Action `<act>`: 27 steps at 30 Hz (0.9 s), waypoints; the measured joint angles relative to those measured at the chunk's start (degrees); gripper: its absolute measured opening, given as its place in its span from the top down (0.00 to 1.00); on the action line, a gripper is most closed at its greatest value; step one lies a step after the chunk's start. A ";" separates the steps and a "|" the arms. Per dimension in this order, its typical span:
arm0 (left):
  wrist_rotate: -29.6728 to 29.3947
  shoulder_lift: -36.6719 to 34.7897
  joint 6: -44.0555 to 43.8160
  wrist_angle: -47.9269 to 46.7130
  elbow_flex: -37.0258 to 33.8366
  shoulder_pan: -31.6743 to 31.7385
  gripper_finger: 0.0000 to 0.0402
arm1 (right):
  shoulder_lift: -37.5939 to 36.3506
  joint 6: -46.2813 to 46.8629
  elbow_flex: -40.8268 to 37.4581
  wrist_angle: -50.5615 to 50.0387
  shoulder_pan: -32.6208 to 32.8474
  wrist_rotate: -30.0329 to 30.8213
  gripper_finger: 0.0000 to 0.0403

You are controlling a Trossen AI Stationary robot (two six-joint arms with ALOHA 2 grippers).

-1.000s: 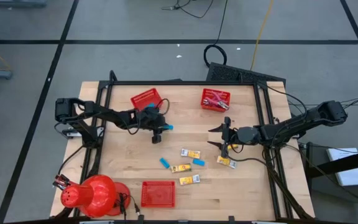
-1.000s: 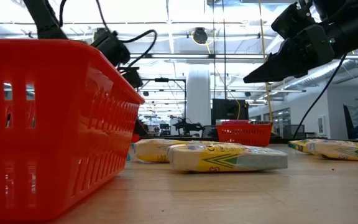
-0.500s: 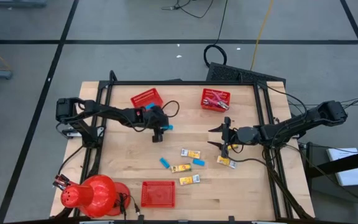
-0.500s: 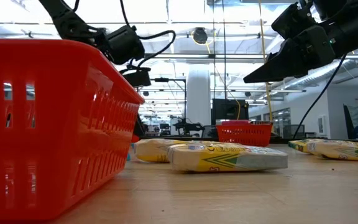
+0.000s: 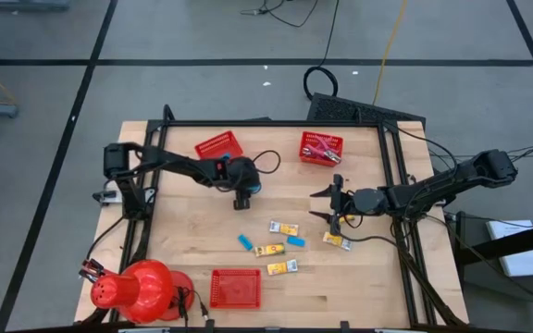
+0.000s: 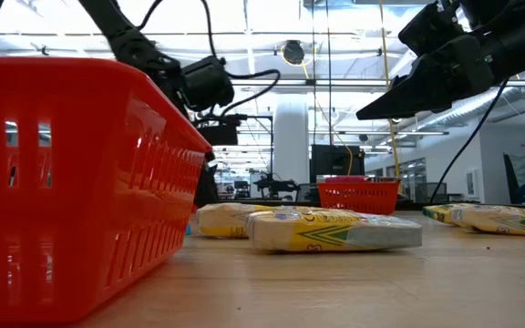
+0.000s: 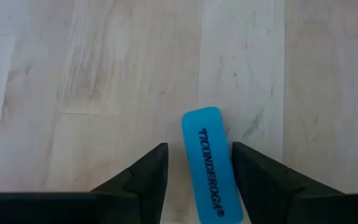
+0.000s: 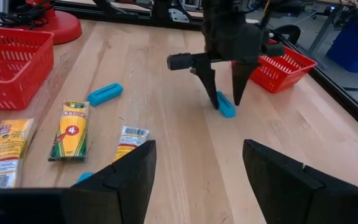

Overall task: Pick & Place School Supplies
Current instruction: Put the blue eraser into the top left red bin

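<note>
Standing over the counter (image 5: 192, 236), the left gripper (image 7: 194, 163) has its fingers apart around a light-blue eraser (image 7: 211, 163) lying flat, near the far-left red basket (image 5: 218, 146). The right gripper (image 5: 328, 205) hovers with fingers spread wide beside the yellow crayon packets (image 5: 282, 228), holding nothing.

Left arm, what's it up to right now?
The left gripper hangs over a blue eraser lying on the wooden table, fingers open on either side of it, not clamped. The right gripper waits open above a crayon packet. More crayon packets and blue erasers lie mid-table between three red baskets.
</note>
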 joint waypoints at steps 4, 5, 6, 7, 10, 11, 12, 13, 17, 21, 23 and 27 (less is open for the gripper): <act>0.07 1.29 -0.15 -3.85 2.30 -0.02 0.58 | 0.00 0.15 0.00 -0.05 0.00 -0.19 0.43; 0.11 1.31 -0.27 -4.38 2.37 -0.04 0.61 | 0.00 0.16 0.00 -0.11 0.00 -0.19 0.43; 0.27 1.33 -0.65 -4.66 2.37 -0.05 0.65 | 0.00 0.17 0.00 -0.19 0.00 -0.19 0.43; 0.53 1.35 -0.92 -4.91 2.37 -0.07 0.69 | 0.00 0.17 0.00 -0.19 0.00 -0.19 0.43; 1.57 1.35 -1.26 -5.65 2.37 -0.09 0.84 | 0.00 0.17 0.00 -0.09 0.00 -0.19 0.43; 1.93 1.35 -1.28 -5.80 2.35 -0.09 0.88 | 0.00 0.17 0.00 -0.04 0.00 -0.19 0.43; 2.03 1.35 -1.29 -5.94 2.36 -0.09 0.89 | 0.00 0.20 0.00 -0.02 0.00 -0.19 0.43; 2.05 1.35 -1.31 -6.03 2.35 -0.17 0.89 | 0.00 0.20 0.00 -0.04 0.00 -0.19 0.43; 0.61 1.37 -1.42 -5.46 2.24 -0.99 0.89 | 0.00 0.22 0.00 0.11 0.00 -0.17 0.43; 0.43 0.79 -2.85 -3.09 2.03 -1.18 0.89 | 0.00 0.24 0.00 0.13 0.00 -0.17 0.43; 0.43 0.11 -3.87 -2.25 2.00 -1.18 0.89 | 0.00 0.43 0.00 0.13 0.00 -0.17 0.43; -0.86 -1.70 -4.80 -1.83 1.85 -1.47 0.89 | 0.00 0.44 0.00 0.14 0.00 -0.17 0.43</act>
